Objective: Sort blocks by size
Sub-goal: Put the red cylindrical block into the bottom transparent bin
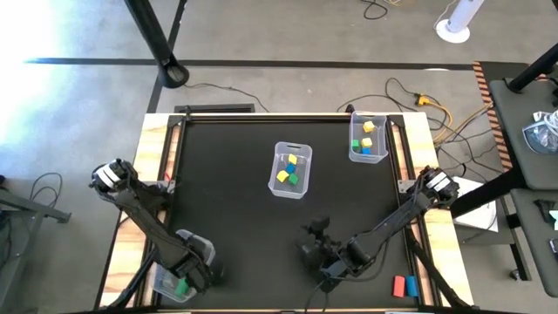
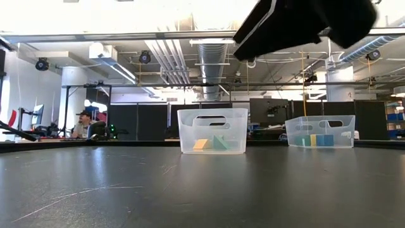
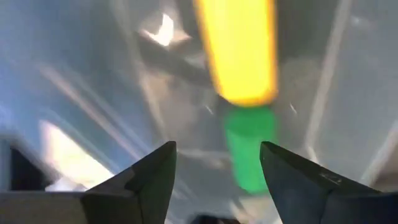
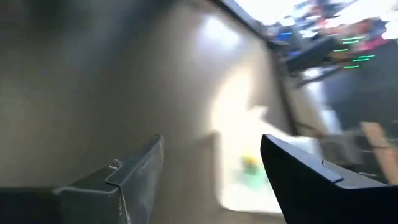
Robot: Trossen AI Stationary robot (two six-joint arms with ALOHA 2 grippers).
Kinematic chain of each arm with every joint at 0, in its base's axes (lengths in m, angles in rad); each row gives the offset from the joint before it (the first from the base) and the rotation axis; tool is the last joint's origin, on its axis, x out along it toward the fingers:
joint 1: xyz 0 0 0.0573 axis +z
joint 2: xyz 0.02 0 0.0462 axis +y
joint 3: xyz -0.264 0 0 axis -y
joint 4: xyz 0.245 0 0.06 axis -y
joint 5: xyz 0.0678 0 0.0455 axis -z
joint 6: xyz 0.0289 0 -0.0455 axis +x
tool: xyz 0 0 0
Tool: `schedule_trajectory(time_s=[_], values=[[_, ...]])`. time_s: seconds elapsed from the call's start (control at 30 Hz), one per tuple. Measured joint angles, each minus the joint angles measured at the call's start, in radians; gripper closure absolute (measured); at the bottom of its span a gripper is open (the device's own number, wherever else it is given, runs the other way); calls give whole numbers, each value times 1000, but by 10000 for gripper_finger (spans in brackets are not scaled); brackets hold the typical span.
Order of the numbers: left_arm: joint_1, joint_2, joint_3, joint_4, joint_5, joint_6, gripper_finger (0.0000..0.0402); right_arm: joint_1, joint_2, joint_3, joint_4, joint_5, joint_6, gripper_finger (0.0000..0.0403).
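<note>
Blocks: yellow bar (image 3: 239,53) and green bar (image 3: 249,146) lying in the near-left bin (image 1: 166,281), end to end, ahead of the fingers.
Left gripper (image 3: 217,168): hovering over that bin, fingers spread, empty.
Right gripper (image 4: 211,165): waiting right of that bin, fingers parted, empty.

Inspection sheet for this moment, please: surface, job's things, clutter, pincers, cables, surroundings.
Surface: black table top, wooden side edges.
Job's things: small blocks in the centre bin and the far right bin; green and yellow bars in the near left bin; red and blue blocks on the right edge.
Clutter: nothing seen.
Pincers: left pincer open over the near left bin; right pincer open, empty, above the table's near right.
Cables: loose cables on the floor beyond the table.
Surroundings: a seated person far behind; monitors, ceiling ducts.
</note>
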Motion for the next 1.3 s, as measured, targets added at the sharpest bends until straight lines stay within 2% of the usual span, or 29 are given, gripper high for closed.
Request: schedule_trajectory(time_s=[0.1, 0.23, 0.33, 0.47, 0.53, 0.63, 0.73, 0.8, 0.93, 1.1, 1.3], values=[[17, 0, 15, -114, -94, 62, 186, 31, -38, 2, -107, 122, 32, 152], [30, 0, 18, -100, -274, 241, 187, 72, -117, 9, -268, 76, 140, 159], [32, 0, 41, -74, -419, 382, 187, 83, -191, 9, -321, -67, 221, 158], [32, -4, 124, -89, -569, 579, 187, 81, -263, 9, -322, -381, 348, 146], [32, -6, 184, -129, -630, 651, 187, 81, -267, 8, -325, -503, 425, 137], [32, -7, 286, -216, -700, 731, 187, 95, -264, 7, -355, -622, 555, 127], [33, -9, 352, -312, -766, 783, 187, 116, -247, 7, -422, -695, 727, 121], [43, -11, 366, -320, -797, 845, 188, 134, -230, 7, -470, -726, 845, 118], [91, -11, 333, -227, -820, 1031, 195, 193, -188, 7, -569, -750, 1042, 118], [179, -11, 229, -26, -756, 1296, 211, 253, -146, 7, -656, -896, 1250, 117], [236, -11, 72, 34, -593, 1306, 224, 296, -112, -6, -684, -1167, 1463, 106]])
